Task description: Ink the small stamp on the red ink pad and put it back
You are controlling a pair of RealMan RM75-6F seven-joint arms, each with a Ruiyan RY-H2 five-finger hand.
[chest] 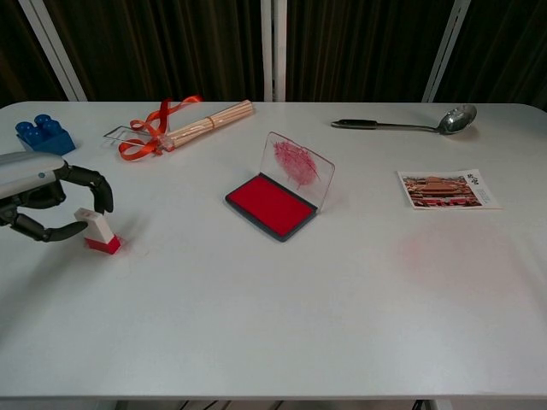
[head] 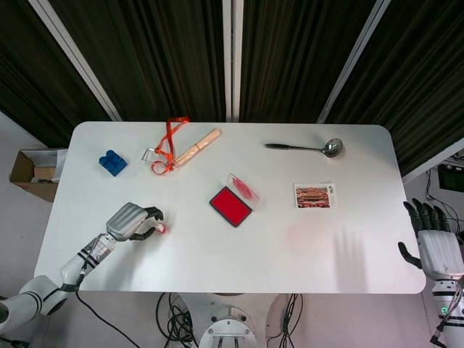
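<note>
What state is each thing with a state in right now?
small stamp: on the table, tilted, left hand's fingers curled around its top
ink pad: open, lid upright
left hand: curled around the stamp
right hand: open, off the table edge, holding nothing

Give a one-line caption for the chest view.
Left robot hand curled around tilted small stamp, open red ink pad mid-table.

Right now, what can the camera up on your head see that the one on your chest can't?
Only the head view shows my right hand, open beside the table's edge, and a cardboard box on the floor. Both views show the ink pad's clear lid standing up. Both show my left hand at the small stamp, the red ink pad, the spoon and the blue brick.
</note>
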